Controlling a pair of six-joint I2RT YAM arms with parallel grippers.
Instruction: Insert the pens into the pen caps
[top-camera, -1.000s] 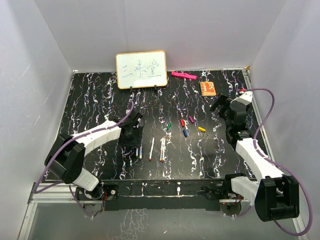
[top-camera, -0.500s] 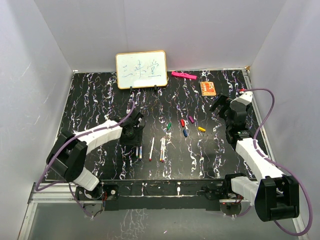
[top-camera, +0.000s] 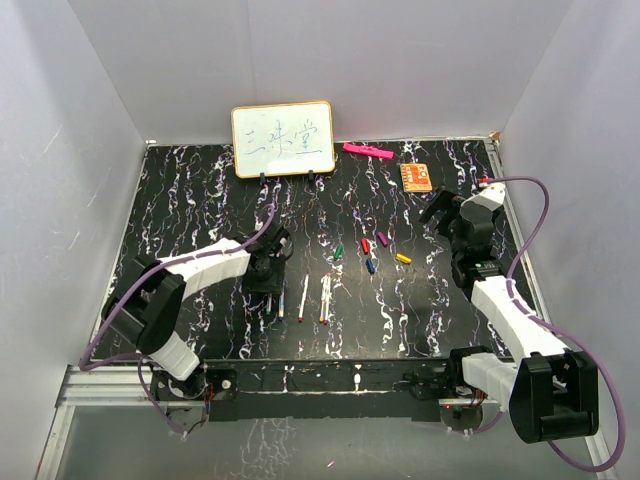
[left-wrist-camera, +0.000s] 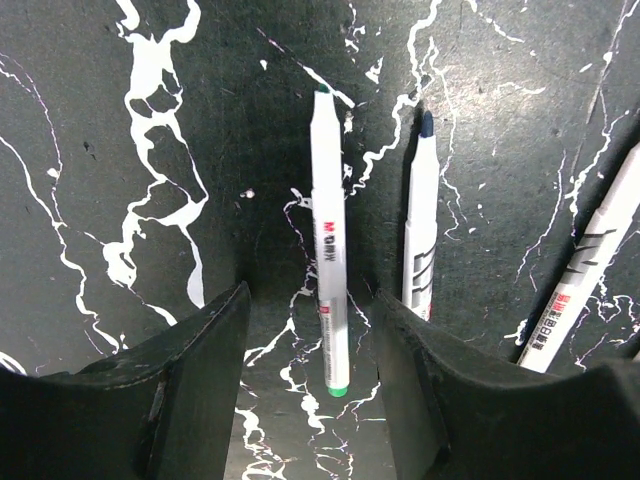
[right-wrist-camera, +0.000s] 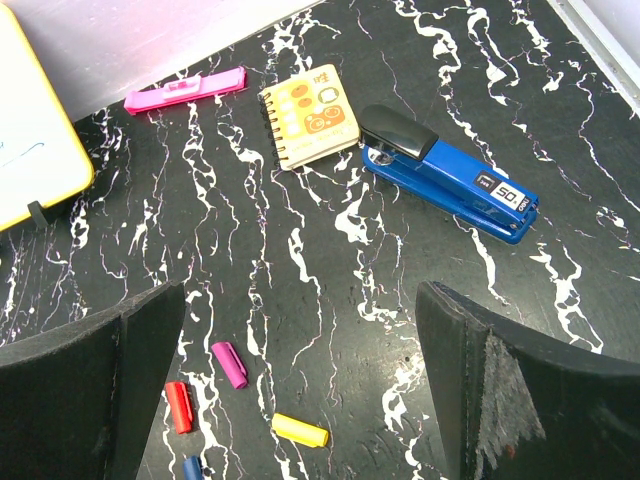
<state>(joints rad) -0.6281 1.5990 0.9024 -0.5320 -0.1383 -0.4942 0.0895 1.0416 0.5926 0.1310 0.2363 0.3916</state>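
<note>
The left hand (left-wrist-camera: 312, 310) is held with fingers (left-wrist-camera: 200, 380) apart, a green-tipped pen (left-wrist-camera: 328, 240) being laid on the counter (left-wrist-camera: 120, 120) between them, untouched.

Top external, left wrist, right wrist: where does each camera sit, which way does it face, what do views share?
Top external: above and behind, looking down on the table; left arm and right arm show.
Left wrist: on the left arm, faces straight down at a green-tipped pen between its fingers.
Right wrist: on the right arm, tilted toward the table's back; stapler, notebook, caps; own fingers frame it.
Shared: top and right wrist both show notebook and caps.
</note>
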